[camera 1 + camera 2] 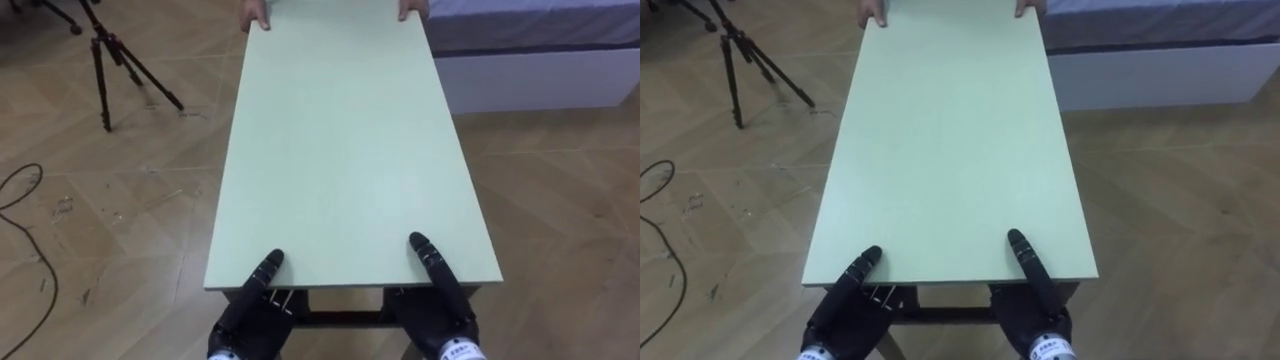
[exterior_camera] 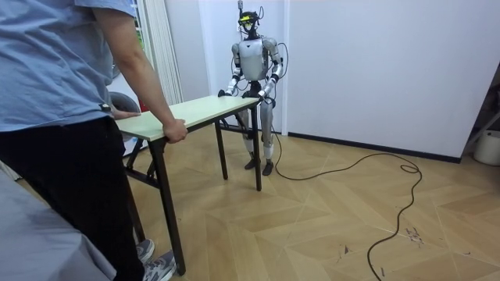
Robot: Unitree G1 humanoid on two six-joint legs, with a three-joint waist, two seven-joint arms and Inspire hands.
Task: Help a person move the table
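The left hand (image 1: 250,315) and right hand (image 1: 440,300) meet the near short edge of the pale green table (image 1: 340,150), each reaching up over the rim; most of each hand sits under the top, so I cannot tell whether it grips. The table stands on the wooden floor (image 1: 560,200) between robot and person, whose hands (image 1: 259,20) hold the far edge, and a tripod (image 1: 110,60) stands left of the table's far half.
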